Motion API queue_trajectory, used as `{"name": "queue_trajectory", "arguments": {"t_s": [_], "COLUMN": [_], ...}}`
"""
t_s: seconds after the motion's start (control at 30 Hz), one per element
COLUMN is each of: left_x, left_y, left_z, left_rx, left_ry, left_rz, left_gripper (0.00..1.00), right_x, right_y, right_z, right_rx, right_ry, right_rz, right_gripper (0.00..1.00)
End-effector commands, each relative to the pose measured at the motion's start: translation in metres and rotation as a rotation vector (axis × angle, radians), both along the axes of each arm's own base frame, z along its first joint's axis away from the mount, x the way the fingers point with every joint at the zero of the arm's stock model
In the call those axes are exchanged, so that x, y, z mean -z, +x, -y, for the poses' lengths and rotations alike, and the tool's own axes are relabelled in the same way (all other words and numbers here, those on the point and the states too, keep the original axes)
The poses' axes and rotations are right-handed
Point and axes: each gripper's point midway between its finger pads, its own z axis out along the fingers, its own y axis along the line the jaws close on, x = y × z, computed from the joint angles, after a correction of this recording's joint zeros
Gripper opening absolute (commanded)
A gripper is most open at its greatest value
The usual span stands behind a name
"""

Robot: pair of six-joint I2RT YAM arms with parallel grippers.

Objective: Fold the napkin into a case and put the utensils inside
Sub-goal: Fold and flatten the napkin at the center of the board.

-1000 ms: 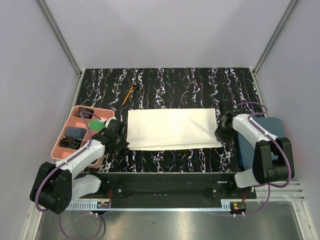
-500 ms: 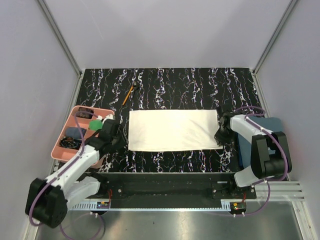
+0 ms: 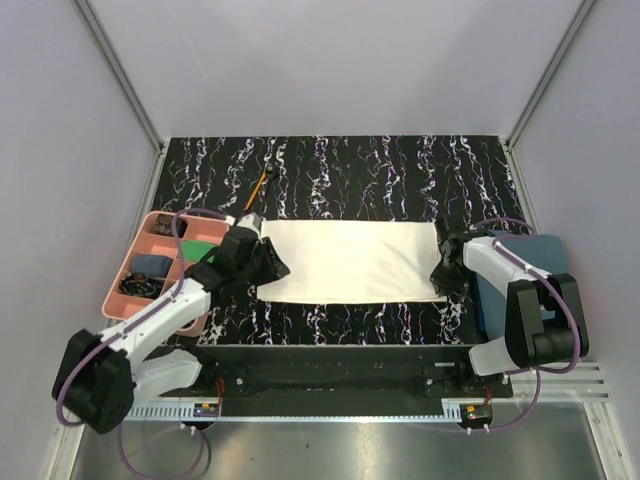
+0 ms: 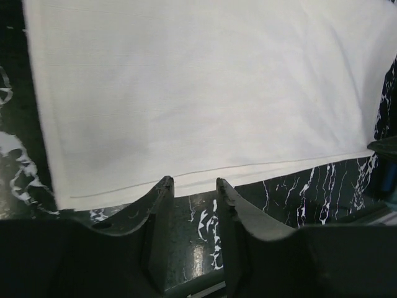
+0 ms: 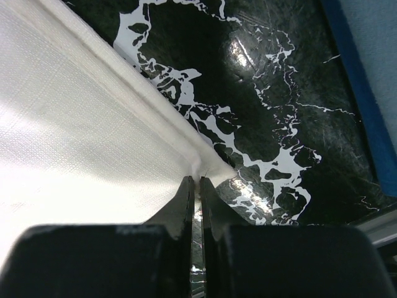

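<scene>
Looking down from the top camera, the napkin (image 3: 350, 262) lies flat mid-table as a wide cream rectangle. Its long axis runs left to right, with one arm parked at each short end. That axis is what the next move hangs on. To narrow it into a case, the near long edge probably has to go up and over toward the far one, and both arms would need to lift together or it'll skew.

The left gripper (image 4: 192, 181) hovers over the napkin's left end with its jaws spread and nothing in them. In its wrist view the layered hem lies well beneath the fingertips (image 4: 162, 189), across the mouth of the gap but not inside it. It likely needs to come down several centimetres before it can bite.

The right gripper (image 5: 193, 181) is at the near-right corner, jaws pressed almost together right on the hem. The cloth puckers a bit there, so it looks like it's pinching the napkin's corner.

The utensils (image 3: 260, 185) lie just beyond the far-left corner of the cloth, so the left arm is clearly the nearer one for them.
</scene>
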Motion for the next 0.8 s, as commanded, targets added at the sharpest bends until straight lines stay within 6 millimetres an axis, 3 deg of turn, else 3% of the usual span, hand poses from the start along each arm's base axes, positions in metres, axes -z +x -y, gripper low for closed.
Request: {"name": "queue_trajectory", "arguments": {"t_s": [0.0, 0.17, 0.53, 0.7, 0.77], "left_x": [-0.027, -0.022, -0.020, -0.016, -0.016], "left_y": [0.019, 0.021, 0.021, 0.024, 0.026], "left_z": [0.047, 0.057, 0.056, 0.063, 0.065], "left_rx": [0.087, 0.106, 0.113, 0.131, 0.133], "left_ry": [-0.114, -0.109, -0.096, -0.109, -0.108], "left_rz": [0.072, 0.067, 0.069, 0.052, 0.051], "left_gripper": [0.35, 0.34, 0.35, 0.35, 0.33], "right_x": [-0.003, -0.001, -0.029, -0.029, -0.026], "right_y": [-0.001, -0.011, -0.016, -0.009, -0.005], "right_z": [0.008, 0.006, 0.014, 0.010, 0.011], "right_rx": [0.028, 0.069, 0.037, 0.032, 0.029], "right_ry": [-0.036, -0.018, -0.046, -0.021, -0.031], "right_rz": [0.010, 0.006, 0.092, 0.135, 0.124], "right_gripper": [0.05, 0.08, 0.51, 0.48, 0.37]}}
